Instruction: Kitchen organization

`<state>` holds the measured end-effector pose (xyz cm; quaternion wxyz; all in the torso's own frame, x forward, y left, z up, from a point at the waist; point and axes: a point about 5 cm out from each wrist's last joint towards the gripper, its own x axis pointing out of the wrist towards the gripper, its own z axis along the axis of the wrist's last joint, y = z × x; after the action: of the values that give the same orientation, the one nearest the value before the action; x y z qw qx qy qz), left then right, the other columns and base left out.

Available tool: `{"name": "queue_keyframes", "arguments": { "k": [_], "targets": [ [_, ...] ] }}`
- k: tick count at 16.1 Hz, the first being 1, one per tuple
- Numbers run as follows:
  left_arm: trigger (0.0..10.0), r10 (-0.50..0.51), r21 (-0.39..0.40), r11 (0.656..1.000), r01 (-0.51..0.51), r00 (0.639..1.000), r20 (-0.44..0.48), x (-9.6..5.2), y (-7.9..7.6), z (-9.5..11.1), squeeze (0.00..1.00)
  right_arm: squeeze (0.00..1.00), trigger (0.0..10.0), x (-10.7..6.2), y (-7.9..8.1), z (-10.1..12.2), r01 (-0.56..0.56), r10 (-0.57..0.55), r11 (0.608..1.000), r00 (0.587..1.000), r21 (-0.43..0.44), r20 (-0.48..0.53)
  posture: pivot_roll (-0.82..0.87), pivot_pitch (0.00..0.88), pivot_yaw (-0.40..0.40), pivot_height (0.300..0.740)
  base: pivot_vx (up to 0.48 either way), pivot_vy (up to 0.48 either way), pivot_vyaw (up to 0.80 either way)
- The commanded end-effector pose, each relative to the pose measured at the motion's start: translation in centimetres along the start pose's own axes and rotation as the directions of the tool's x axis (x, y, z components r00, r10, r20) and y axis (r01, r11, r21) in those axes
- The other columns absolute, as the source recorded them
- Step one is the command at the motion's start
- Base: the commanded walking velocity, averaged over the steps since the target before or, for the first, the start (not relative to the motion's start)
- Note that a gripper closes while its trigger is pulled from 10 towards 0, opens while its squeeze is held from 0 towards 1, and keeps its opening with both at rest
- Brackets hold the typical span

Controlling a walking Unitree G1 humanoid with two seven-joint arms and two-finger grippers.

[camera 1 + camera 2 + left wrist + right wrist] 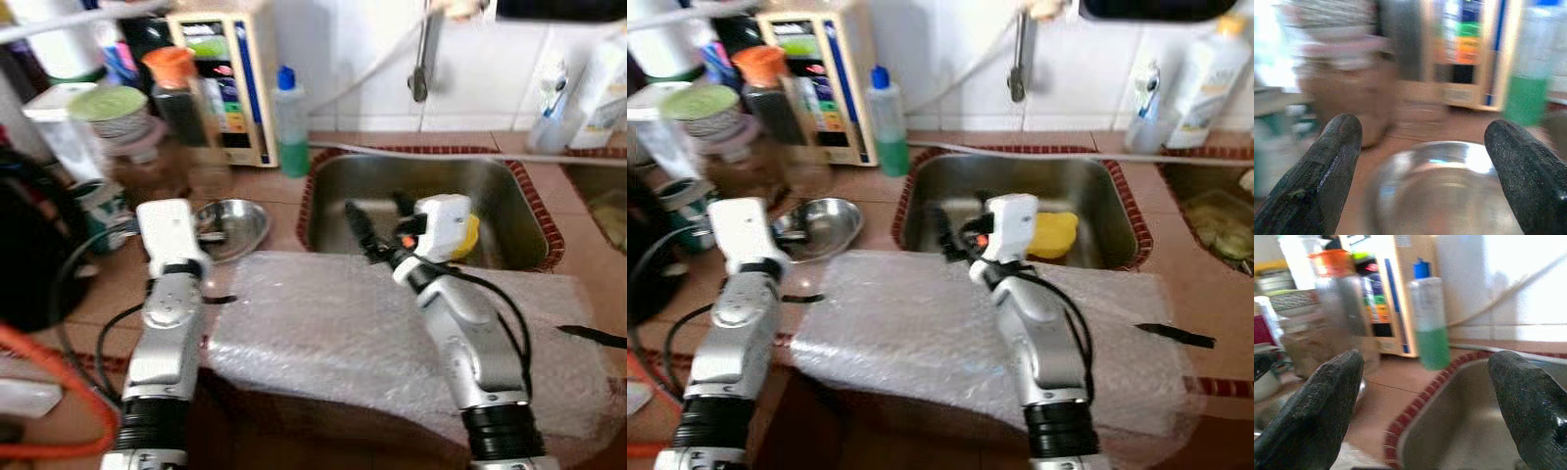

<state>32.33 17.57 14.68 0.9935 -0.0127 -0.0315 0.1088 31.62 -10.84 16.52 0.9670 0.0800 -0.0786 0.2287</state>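
Lining my released left hand (1425,196) over the bowl (231,227); I'd straddle its rim squarely; right hand (377,227) released above sink (509,181).

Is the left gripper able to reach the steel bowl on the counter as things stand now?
Probably yes. The left gripper is open and points straight at the steel bowl, which lies just ahead between the fingers, with nothing in between.

Head stereo pair looks forward and down from above the terracotta-tiled table (265,186). Left wrist camera sits close over the shallow round steel bowl (1444,191). Right wrist camera faces the sink edge; all views share the green-liquid bottle with blue cap (1427,318).
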Motion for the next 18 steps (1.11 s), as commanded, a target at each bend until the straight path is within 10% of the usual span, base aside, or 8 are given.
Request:
{"name": "queue_keyframes", "arguments": {
  "k": [1, 9, 18],
  "targets": [
    [10.0, 0.069, 0.022, 0.997, -0.069, 0.997, -0.017, 0.0, 1.1, 0.0, 0.00, 0.88, 10.0, 0.3, 0.0, 0.5, -0.008, 0.008, 1.000, 1.000, -0.010, 0.007, 0.01, 0.032, 0.103, 0.740, 0.000, 0.000, 0.00],
    [10.0, 0.030, -0.037, 0.999, -0.031, 0.999, -0.023, 0.3, 0.1, 0.5, 0.00, 0.88, 10.0, 0.3, 0.1, 0.5, -0.009, 0.009, 1.000, 1.000, -0.006, 0.010, 0.01, 0.032, 0.113, 0.740, 0.000, 0.000, 0.00],
    [10.0, 0.140, -0.194, 0.964, -0.179, 0.969, -0.201, 2.6, 3.0, -0.8, 0.00, 0.88, 10.0, 0.1, 1.5, 0.6, -0.143, 0.143, 0.990, 0.990, 0.000, -0.002, 0.01, 0.034, 0.106, 0.740, 0.000, 0.000, 0.00]
  ]
}}
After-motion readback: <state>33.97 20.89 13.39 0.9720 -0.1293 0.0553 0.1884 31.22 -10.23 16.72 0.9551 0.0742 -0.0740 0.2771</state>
